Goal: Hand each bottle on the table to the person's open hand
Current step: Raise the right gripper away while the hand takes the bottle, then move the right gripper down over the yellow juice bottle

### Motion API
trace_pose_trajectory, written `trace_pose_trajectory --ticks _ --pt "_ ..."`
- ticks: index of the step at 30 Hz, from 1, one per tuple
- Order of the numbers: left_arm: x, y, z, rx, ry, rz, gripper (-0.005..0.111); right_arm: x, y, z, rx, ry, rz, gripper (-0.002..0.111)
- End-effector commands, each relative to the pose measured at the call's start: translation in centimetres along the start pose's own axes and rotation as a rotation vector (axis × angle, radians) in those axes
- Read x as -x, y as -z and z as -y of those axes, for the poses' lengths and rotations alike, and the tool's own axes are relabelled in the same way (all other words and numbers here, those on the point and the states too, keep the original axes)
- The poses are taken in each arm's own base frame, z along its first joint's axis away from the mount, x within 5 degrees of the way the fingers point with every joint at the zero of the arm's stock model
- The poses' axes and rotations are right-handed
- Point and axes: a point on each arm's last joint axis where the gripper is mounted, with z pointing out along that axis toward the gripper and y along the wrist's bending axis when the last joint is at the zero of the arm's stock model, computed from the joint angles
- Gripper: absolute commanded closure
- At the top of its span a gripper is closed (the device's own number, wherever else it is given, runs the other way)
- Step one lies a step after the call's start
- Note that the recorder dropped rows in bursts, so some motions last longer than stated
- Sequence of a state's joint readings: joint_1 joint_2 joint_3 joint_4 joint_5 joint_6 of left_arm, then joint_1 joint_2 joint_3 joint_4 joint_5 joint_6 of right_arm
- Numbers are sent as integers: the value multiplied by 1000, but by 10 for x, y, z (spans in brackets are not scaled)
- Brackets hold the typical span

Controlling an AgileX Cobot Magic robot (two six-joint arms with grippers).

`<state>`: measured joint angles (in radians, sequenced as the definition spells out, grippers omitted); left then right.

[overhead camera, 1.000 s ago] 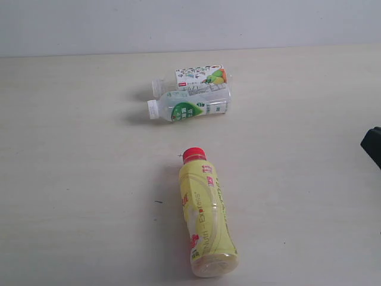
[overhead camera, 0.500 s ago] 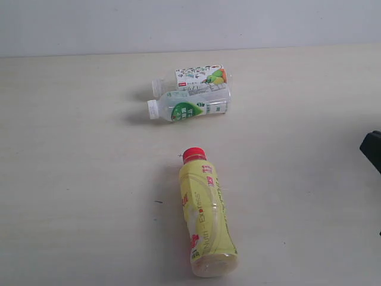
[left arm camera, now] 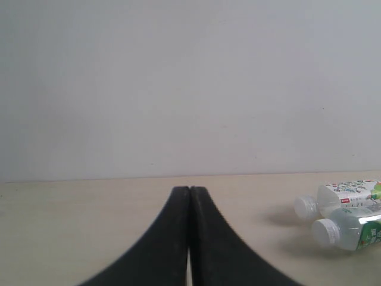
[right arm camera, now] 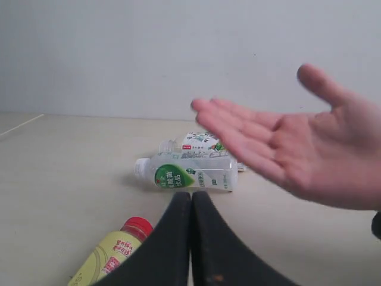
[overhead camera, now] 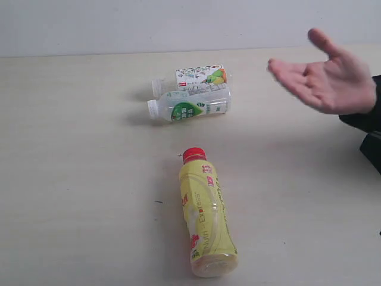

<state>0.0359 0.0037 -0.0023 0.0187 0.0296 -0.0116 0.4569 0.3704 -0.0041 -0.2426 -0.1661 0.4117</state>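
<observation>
Yellow bottle [overhead camera: 205, 217] lies flat, red cap [overhead camera: 194, 155] toward 12 o'clock. At 12 — green-label bottle [overhead camera: 190, 106] and fruit-print bottle [overhead camera: 199, 75], touching, caps toward 9.

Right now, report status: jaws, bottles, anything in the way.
Both jaws shut, empty. Yellow bottle, green-label bottle, fruit-print bottle all lying on table. Open hand up, right side. No obstacle seen.

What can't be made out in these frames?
1. Fruit-print bottle: near side hidden by the green-label bottle, exterior view; the hand covers its base end, right wrist view.
2. Yellow bottle: cut off by the frame edge, right wrist view.
3. The green-label bottle: base end cut off by the frame edge, left wrist view.
4. Dark shape at the exterior view's right edge: cut off, unidentifiable.
</observation>
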Motion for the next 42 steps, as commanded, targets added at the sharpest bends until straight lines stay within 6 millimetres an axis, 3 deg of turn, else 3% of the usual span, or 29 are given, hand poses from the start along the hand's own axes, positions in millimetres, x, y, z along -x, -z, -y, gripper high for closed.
trace_pose_trajectory --ticks 1,5,8,12,17,22,31,42 --pt "0 0 0 3 5 2 107 -2 1 1 -7 1 -10 108" --pt "0 0 0 3 5 2 107 3 1 -1 13 -18 44 108" --pt "0 0 0 3 5 2 107 9 1 -3 45 -148 107 108" --pt "0 0 0 3 5 2 107 37 -2 -10 75 -158 144 108" --pt "0 0 0 3 5 2 107 68 -15 -8 -27 -159 17 102" --pt "0 0 0 3 5 2 107 78 -40 -5 -101 -148 -118 94" --pt "0 0 0 3 5 2 107 69 -92 -23 -133 134 -642 93" --pt "0 0 0 3 5 2 107 41 -152 -58 -130 199 -1114 93"
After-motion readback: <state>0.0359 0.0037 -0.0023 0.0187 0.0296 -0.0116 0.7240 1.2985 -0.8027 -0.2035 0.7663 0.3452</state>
